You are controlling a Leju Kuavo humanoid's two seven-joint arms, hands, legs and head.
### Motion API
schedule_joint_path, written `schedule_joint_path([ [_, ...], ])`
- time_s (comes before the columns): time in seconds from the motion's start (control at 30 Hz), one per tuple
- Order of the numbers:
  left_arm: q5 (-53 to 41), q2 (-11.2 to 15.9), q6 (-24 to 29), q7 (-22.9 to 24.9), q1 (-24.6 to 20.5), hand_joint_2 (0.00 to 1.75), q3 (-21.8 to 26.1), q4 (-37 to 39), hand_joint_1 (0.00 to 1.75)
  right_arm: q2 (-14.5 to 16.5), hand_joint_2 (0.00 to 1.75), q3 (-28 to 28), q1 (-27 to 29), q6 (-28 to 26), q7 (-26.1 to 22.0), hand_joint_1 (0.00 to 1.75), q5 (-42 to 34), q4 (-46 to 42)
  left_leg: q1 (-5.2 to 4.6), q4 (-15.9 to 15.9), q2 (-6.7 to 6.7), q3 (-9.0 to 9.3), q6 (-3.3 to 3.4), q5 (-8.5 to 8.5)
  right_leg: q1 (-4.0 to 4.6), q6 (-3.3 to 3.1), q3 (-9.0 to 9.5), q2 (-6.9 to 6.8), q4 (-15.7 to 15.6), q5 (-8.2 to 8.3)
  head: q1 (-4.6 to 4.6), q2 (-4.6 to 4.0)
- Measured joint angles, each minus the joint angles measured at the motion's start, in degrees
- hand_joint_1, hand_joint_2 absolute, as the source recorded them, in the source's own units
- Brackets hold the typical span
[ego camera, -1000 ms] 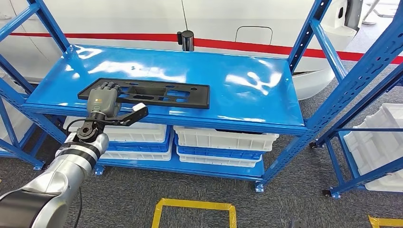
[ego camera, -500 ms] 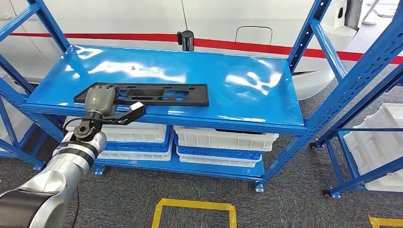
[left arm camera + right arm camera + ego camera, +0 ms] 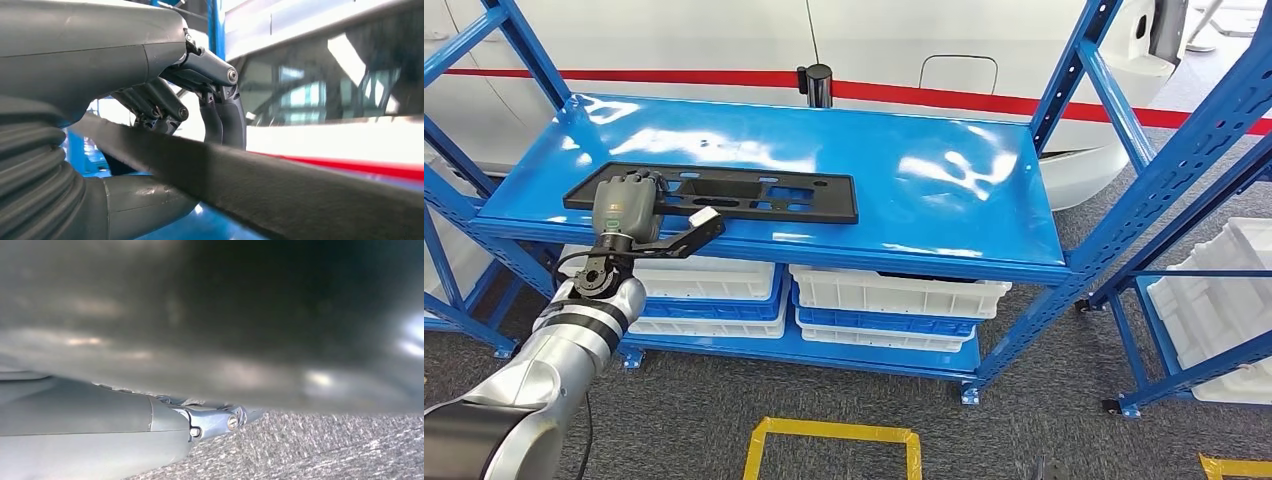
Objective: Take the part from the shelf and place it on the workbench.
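Head view: a blue shelf [image 3: 944, 190] carries a long flat black part [image 3: 754, 195], lying near its front left edge, within easy reach. Robot's left hand [image 3: 627, 208] grips the part's left end, fingers [image 3: 220, 112] curled over the top and thumb beneath, likely to slide it off. Right hand [image 3: 100, 425] hangs near the carpet; its fingers cannot be made out.

Left hand [image 3: 629, 212] at the end of the outstretched silver arm, fingers over and thumb under a flat panel.
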Motion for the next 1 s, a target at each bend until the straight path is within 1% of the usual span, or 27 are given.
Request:
schedule_joint_path([
  [0.07,0.94,-0.03,2.82,-0.91,0.55,1.75,0.88,-0.80,1.75,0.03,0.00,0.00,0.01,-0.10,-0.07,0.00,-0.09,0.00,0.00,0.00,0.04,0.00,0.00,0.00,0.00,0.00,-0.01,0.01,0.00,0.00,0.00,0.00],
  [0.13,0.79,-0.07,3.79,-1.27,1.47,1.75,1.92,-2.92,1.75,0.06,0.00,0.00,0.03,-0.25,-0.09,0.00,-0.19,0.00,0.00,0.00,0.05,0.00,0.00,0.00,0.00,0.00,-0.03,0.01,0.00,0.00,0.01,0.00],
  [0.43,-3.63,-0.52,4.10,-4.31,4.81,1.75,6.69,-13.83,1.75,0.32,0.00,0.00,0.02,-0.48,-0.09,0.00,-0.59,0.00,0.00,0.00,0.05,0.00,0.00,0.00,0.00,0.00,-0.03,0.01,0.00,0.00,0.00,0.00],
  [0.53,-3.92,-0.83,4.10,-5.01,5.23,1.75,7.70,-15.75,1.75,0.39,0.00,0.00,-0.02,-0.46,-0.09,0.00,-0.67,0.00,-0.02,0.05,0.05,-0.01,0.01,-0.01,-0.01,0.02,-0.03,0.01,-0.04,0.02,0.01,0.00],
  [0.7,-3.74,-1.24,4.09,-5.90,5.43,1.75,8.89,-17.39,1.75,0.71,0.00,-0.02,-0.23,-0.39,-0.09,0.00,-0.72,0.00,-0.23,0.28,0.00,-0.21,0.07,-0.06,-0.22,0.24,-0.13,0.01,-0.13,0.14,-0.01,0.00],
  [0.77,-3.62,-1.34,4.09,-6.09,5.42,1.75,9.20,-17.69,1.75,0.86,0.00,-0.02,-0.40,-0.39,-0.09,0.00,-0.74,0.00,-0.36,0.28,0.01,-0.33,0.20,0.01,-0.35,0.48,-0.23,0.02,-0.20,0.29,-0.02,0.00],
  [0.83,-3.50,-1.49,4.10,-6.31,5.38,1.75,9.43,-18.02,1.75,0.91,0.00,-0.02,-0.61,-0.39,-0.09,0.00,-0.83,0.00,-0.14,-0.21,0.11,-0.28,0.72,0.41,-0.32,0.73,-0.58,0.04,0.05,0.16,-0.02,0.00],
  [0.87,-3.46,-1.62,4.10,-6.44,5.33,1.75,9.52,-18.17,1.75,0.91,0.00,-0.02,-0.74,-0.39,-0.10,0.00,-0.87,0.00,0.07,-0.52,0.21,-0.27,1.04,0.65,-0.27,0.73,-1.27,0.05,1.13,-0.42,0.04,0.00],
  [0.9,-3.42,-1.74,4.10,-6.55,5.31,1.75,9.64,-18.35,1.75,0.92,0.00,-0.02,-0.85,-0.39,-0.10,0.00,-0.90,0.00,0.32,-0.79,0.34,-0.29,1.35,0.88,-0.22,0.64,-2.65,0.05,3.55,-1.50,0.18,0.00],
  [0.93,-3.36,-1.87,4.10,-6.69,5.30,1.75,9.76,-18.47,1.75,0.93,0.00,-0.02,-0.93,-0.38,-0.11,0.00,-0.91,0.00,0.44,-0.89,0.46,-0.40,1.53,1.01,-0.29,0.54,-4.70,0.05,7.19,-2.91,0.28,0.00],
  [0.97,-3.24,-1.94,4.10,-6.82,5.35,1.75,9.90,-18.54,1.75,0.97,0.00,-0.02,-0.98,-0.37,-0.11,0.00,-0.93,0.01,0.50,-0.89,0.53,-0.54,1.61,1.09,-0.35,0.52,-7.10,0.05,11.59,-4.34,0.39,0.00],
  [1.0,-3.09,-2.00,4.10,-6.97,5.46,1.75,10.02,-18.58,1.75,0.98,0.00,-0.02,-0.97,-0.36,-0.11,0.00,-0.95,0.01,0.53,-0.89,0.59,-0.64,1.61,1.14,-0.48,0.67,-9.36,0.04,15.51,-5.26,0.45,0.00],
])
